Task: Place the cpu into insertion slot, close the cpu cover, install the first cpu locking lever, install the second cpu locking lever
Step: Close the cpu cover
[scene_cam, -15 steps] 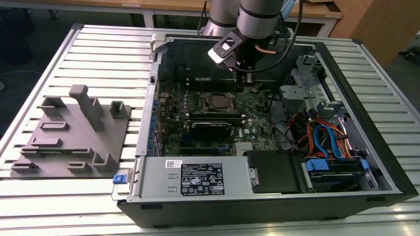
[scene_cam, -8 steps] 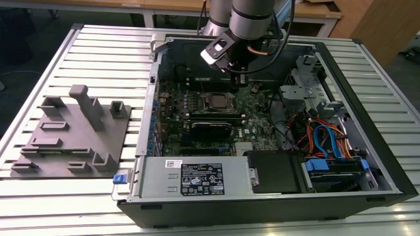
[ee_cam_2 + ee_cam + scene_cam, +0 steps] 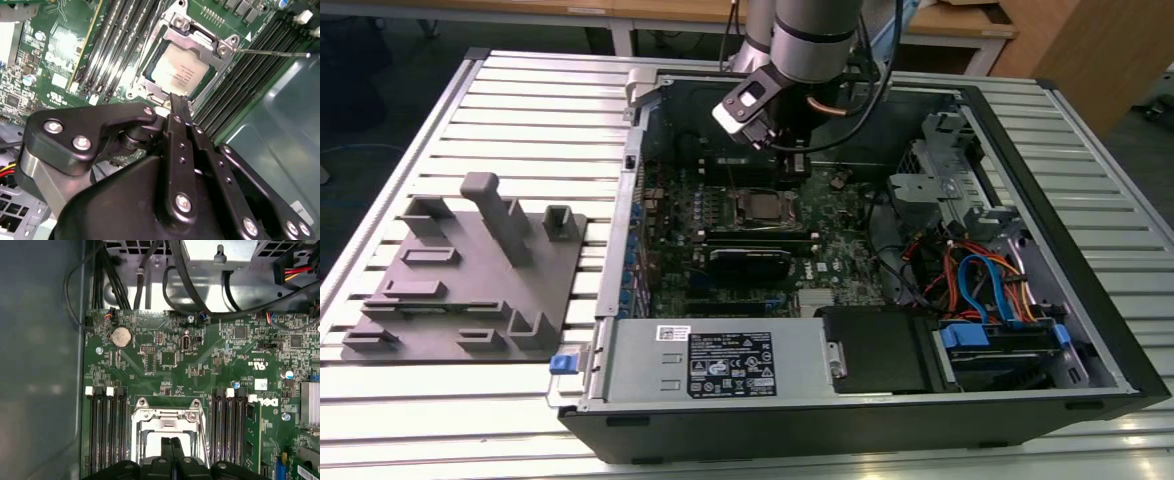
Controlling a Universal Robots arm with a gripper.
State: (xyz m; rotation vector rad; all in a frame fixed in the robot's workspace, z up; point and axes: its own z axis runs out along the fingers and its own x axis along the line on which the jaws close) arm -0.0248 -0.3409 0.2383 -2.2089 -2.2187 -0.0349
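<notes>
The claw (image 3: pixel 177 102) is pinched shut on nothing, its tips just over the socket, upper centre of the exterior view. The cpu (image 3: pixel 182 75) sits in the insertion slot (image 3: pixel 136 91) with the cpu cover (image 3: pixel 199 42) down. A thin locking lever (image 3: pixel 270 52) juts out and looks unlatched.

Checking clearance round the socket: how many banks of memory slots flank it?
2. One bank of memory slots runs along one side of the insertion slot, the other bank along the opposite side. The gripper hides part of the board.

A workshop: open computer case (image 3: pixel 854 432) on a slatted metal bench (image 3: pixel 520 110) (wooden desks (image 3: pixel 963 22) behind).
</notes>
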